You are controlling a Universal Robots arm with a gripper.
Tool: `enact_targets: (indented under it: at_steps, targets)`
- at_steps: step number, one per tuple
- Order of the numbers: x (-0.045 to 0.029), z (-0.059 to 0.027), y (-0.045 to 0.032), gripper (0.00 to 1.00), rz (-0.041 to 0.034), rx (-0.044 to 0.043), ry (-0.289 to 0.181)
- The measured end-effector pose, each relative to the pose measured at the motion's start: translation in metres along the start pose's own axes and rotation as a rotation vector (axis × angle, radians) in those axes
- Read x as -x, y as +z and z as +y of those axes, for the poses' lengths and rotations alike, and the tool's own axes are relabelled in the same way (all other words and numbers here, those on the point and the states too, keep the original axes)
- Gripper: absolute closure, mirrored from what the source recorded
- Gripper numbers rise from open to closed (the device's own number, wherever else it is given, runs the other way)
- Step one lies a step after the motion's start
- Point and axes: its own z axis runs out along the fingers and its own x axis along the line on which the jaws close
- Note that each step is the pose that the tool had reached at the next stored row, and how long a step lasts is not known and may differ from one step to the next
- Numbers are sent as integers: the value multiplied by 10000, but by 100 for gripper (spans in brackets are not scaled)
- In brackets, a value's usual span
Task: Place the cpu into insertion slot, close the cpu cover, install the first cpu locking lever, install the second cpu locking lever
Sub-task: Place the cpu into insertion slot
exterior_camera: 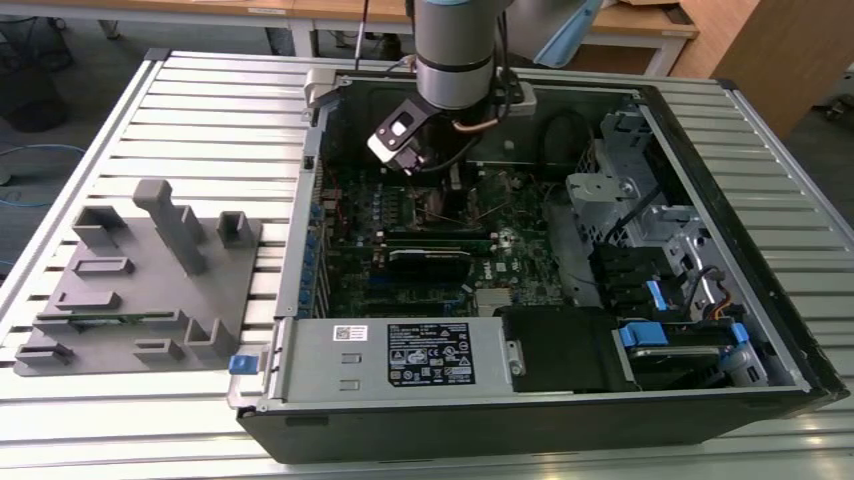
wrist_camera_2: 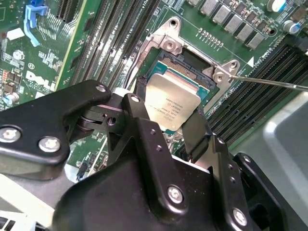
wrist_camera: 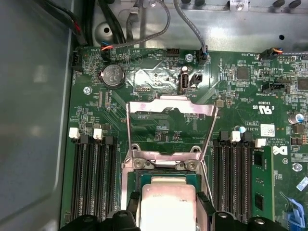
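Over the slatted bench (exterior_camera: pixel 200 110), exterior view: we note the arm reaching down into an open computer case (exterior_camera: pixel 747 340), with the hand (exterior_camera: pixel 451 195) low above the motherboard (exterior_camera: pixel 400 275). A grey fixture block (exterior_camera: pixel 147 270) sits on the bench at the exterior view's left, apart from the case. Second wrist view: the hand (wrist_camera_2: pixel 168 101) pinches the cpu (wrist_camera_2: pixel 174 113) by two opposite edges, one black finger on each side, silver top toward the camera. The cpu is directly over the insertion slot (wrist_camera_2: pixel 192 60), whose dark interior shows past one edge of the chip; we cannot tell whether it is seated or just above. A thin locking lever (wrist_camera_2: pixel 269 83) juts out from a corner of the socket frame. First wrist view: the cpu (wrist_camera: pixel 167 214) lies between the fingers (wrist_camera: pixel 133 204), with the insertion slot (wrist_camera: pixel 161 171) just beyond it. The cpu cover (wrist_camera: pixel 171 105) is swung open, and the board shows through its window. Memory slots (wrist_camera: pixel 94 178) flank the socket on both sides.
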Motion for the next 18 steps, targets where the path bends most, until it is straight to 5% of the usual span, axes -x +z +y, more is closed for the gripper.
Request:
enact_targets:
  at_steps: [18]
  targets:
    - [-15,-24,71,46,-22,-7,266]
